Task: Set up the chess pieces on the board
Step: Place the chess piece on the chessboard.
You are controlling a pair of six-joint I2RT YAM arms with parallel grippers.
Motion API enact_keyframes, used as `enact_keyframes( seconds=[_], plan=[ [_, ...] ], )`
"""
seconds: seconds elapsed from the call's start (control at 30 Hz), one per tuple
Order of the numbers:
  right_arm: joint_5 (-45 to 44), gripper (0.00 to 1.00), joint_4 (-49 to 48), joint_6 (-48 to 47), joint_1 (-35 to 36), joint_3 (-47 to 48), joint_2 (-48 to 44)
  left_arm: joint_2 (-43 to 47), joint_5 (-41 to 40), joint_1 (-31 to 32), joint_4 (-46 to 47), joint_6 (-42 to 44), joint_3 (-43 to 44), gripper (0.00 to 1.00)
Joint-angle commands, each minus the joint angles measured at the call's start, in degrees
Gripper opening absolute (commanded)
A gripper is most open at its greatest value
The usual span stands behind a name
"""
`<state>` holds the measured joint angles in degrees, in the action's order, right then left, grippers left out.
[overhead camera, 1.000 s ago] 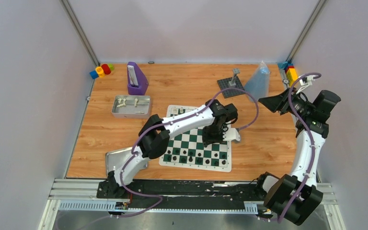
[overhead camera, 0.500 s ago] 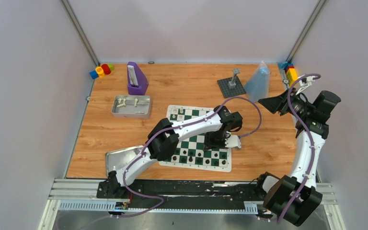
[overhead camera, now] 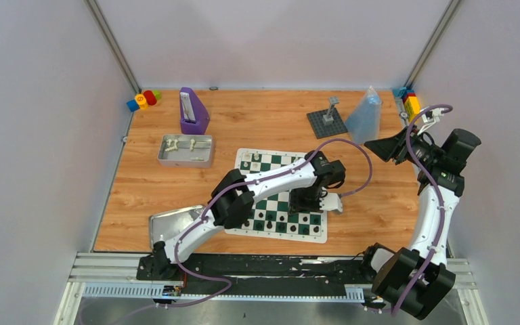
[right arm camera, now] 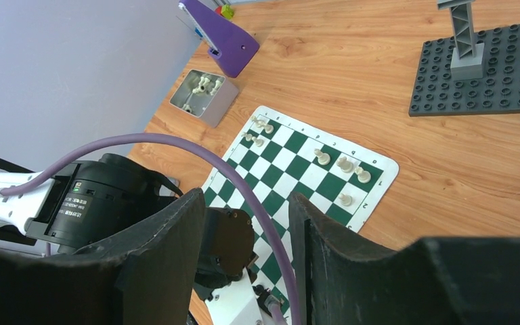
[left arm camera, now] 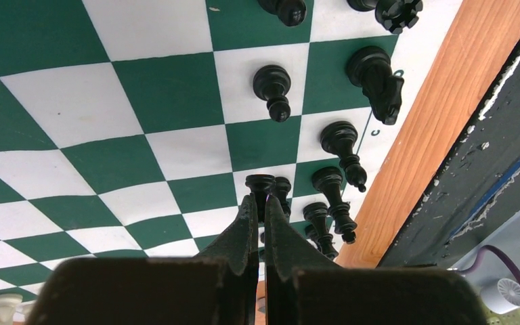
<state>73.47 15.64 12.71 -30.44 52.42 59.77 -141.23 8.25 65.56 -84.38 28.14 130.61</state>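
The green and white board (overhead camera: 271,202) lies at mid table. Black pieces (overhead camera: 271,225) stand along its near edge and white pieces (overhead camera: 247,162) at its far edge. My left gripper (overhead camera: 306,203) hangs low over the board's near right part. In the left wrist view the left gripper (left arm camera: 261,203) is shut on a black piece (left arm camera: 260,183), just above the board (left arm camera: 142,95) and beside other black pieces (left arm camera: 338,145). My right gripper (overhead camera: 381,146) is raised to the right of the board, open and empty. The right wrist view (right arm camera: 247,200) looks down on the board (right arm camera: 298,169).
A metal tin (overhead camera: 185,149) holding white pieces sits at the left, its lid (overhead camera: 169,227) near the front left. A purple holder (overhead camera: 192,110), a grey baseplate with a post (overhead camera: 326,123), a plastic bag (overhead camera: 365,115) and coloured blocks (overhead camera: 142,100) stand at the back.
My left gripper has moved slightly toward the near edge of the board, carrying the black piece. The right arm has barely moved.
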Motion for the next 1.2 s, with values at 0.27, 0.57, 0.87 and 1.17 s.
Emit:
enact_keyframes(
  seconds=[0.27,0.57,0.87,1.17],
  plan=[
    [2.0,0.5,-0.7,-1.7,-0.2,-0.2,-0.5,-2.5,0.1,1.4,-1.8,-1.5,3.9,0.02],
    [2.2,0.5,-0.7,-1.9,-0.3,-0.4,-0.5,-2.9,-0.1,1.8,-1.8,-1.9,4.5,0.03],
    [2.3,0.5,-0.7,-2.0,-0.3,-0.4,-0.4,-3.5,-0.2,2.0,-1.9,-1.9,4.5,0.06],
    [2.5,0.5,-0.7,-2.0,-0.3,-0.5,-0.4,-3.0,-1.5,2.0,-0.5,-3.2,4.8,0.3]
  ],
)
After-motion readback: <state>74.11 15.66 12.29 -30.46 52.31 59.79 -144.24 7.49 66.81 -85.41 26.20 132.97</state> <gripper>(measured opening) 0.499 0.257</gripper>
